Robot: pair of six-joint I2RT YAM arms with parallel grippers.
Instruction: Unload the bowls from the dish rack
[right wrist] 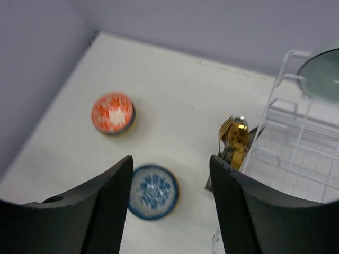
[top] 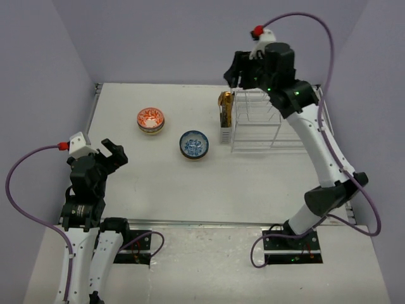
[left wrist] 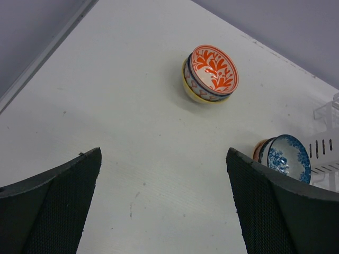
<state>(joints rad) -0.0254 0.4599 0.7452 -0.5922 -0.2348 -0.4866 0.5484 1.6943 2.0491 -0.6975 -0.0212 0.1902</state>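
Observation:
An orange-red patterned bowl (top: 151,120) (left wrist: 212,71) (right wrist: 113,113) and a blue speckled bowl (top: 194,144) (left wrist: 286,157) (right wrist: 153,191) rest on the white table, left of the dish rack (top: 259,123) (right wrist: 296,153). A pale teal bowl (right wrist: 320,74) stands on edge in the rack's far slots, partly cut off by the frame. My right gripper (top: 235,75) (right wrist: 172,206) hangs high over the rack's left end, open and holding nothing. My left gripper (top: 114,155) (left wrist: 164,211) is wide open near the table's front left, pointing toward both loose bowls.
Gold-coloured cutlery (top: 224,107) (right wrist: 235,137) stands in a holder at the rack's left end, close to the blue bowl. Purple walls close off the table at the back and on both sides.

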